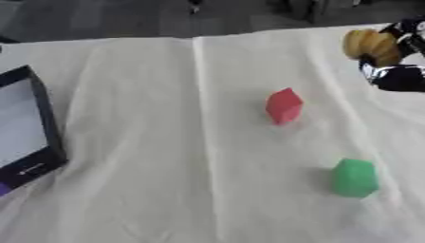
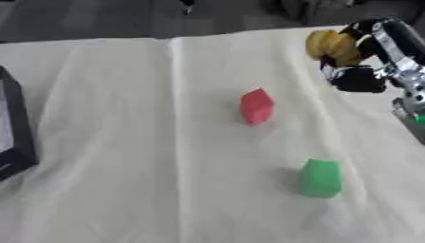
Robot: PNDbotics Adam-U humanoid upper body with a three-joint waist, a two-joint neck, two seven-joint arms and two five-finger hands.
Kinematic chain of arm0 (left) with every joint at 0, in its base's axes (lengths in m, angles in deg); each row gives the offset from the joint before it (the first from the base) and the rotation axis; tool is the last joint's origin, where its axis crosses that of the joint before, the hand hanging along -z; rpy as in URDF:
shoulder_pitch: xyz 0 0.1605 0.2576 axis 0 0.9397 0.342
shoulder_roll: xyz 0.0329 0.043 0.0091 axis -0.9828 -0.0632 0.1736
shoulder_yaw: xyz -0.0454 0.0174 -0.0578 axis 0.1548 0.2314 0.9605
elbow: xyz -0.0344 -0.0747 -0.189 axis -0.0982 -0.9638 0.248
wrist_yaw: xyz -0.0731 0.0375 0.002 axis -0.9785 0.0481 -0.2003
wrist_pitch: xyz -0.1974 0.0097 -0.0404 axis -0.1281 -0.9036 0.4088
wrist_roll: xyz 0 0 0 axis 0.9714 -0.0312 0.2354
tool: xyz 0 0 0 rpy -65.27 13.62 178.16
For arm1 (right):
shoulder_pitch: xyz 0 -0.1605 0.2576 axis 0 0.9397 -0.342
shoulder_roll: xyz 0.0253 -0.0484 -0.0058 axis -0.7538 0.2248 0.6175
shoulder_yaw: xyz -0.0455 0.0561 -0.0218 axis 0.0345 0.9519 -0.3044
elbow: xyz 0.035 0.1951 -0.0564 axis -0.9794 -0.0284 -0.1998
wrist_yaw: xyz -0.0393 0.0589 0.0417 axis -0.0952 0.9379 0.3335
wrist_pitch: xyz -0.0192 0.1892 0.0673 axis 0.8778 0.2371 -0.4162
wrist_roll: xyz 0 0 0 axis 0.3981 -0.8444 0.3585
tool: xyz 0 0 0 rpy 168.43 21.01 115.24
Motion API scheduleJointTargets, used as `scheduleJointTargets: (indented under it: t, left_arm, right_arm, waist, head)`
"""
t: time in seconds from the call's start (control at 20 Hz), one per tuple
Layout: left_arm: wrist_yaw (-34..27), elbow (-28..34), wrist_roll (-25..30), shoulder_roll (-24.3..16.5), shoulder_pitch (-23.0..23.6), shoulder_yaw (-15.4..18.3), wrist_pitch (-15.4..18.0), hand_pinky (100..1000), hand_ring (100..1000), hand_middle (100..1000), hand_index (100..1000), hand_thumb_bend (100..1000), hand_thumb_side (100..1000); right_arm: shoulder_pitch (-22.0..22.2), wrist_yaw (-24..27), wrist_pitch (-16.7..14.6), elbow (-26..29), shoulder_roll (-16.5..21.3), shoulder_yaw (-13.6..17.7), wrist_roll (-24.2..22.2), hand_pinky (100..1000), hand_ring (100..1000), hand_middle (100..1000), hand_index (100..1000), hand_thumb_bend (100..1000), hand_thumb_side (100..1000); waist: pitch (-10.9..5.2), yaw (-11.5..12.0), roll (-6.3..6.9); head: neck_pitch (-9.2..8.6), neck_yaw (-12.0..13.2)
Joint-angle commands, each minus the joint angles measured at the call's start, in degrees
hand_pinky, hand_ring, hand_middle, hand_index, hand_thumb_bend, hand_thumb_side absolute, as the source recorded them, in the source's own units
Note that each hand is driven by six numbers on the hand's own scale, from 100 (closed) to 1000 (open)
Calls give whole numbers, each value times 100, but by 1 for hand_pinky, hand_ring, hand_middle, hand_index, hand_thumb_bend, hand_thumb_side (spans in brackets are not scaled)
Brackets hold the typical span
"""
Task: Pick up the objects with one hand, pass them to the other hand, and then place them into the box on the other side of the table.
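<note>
Right hand (image 2: 365, 61) grips yellow object (image 2: 332, 46) (far-right).

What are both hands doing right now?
Right hand: closed around a yellow object.
Left hand: not in view.

Open cloth (image 1: 166, 142) between box (image 1: 33, 128), red block (image 1: 284, 105), green block (image 1: 355, 177).

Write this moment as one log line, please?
right hand: curled round yellow object, raised at far right | red block: on cloth | green block: on cloth | box: left edge
</note>
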Motion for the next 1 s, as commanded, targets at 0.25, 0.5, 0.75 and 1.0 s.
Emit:
scheduleJointTargets:
  t: [0.25,0.5,0.75,1.0]
  left_arm:
    - [-147,44,442,-524,-511,-360,-561,884,833,723,755,100,759]
    - [-195,188,797,-811,-920,-641,-974,881,834,726,762,100,752]
    - [-107,280,1137,-1005,-1365,-884,-1095,876,836,735,776,100,735]
    - [128,284,1815,-1054,-1814,-1265,-1345,880,845,748,801,100,749]
  right_arm:
    - [-322,-1362,-927,177,-454,-522,459,701,505,495,541,100,100]
    - [-596,-2527,-1334,177,-657,-963,678,735,528,480,540,117,100]
    - [-845,-3208,-1454,177,-893,-1337,681,748,540,474,541,121,100]
    - [-998,-3656,-1626,177,-1100,-1676,529,763,549,471,542,120,100]
  waist:
    - [-233,-46,-4]
    - [-303,-59,-1]
    - [-352,-46,6]
    - [-381,-7,15]
  head:
    - [149,272]
    - [225,368]
    - [293,460]
    - [322,528]
